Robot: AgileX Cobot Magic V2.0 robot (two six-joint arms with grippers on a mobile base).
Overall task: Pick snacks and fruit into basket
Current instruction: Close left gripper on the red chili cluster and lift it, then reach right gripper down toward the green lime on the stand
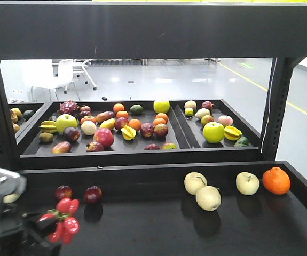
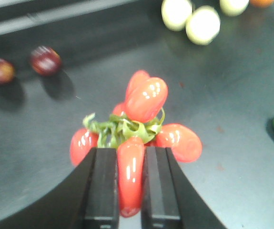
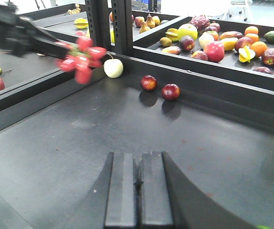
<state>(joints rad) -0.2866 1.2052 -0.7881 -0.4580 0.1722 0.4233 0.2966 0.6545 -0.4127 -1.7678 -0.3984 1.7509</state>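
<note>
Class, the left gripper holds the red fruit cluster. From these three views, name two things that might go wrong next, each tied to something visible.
1. The left gripper pinches only one oval of the red fruit cluster; the others hang free, so it may twist or slip out.
2. If dropped, it could hit the two dark red fruits on the shelf and set them rolling.
</note>
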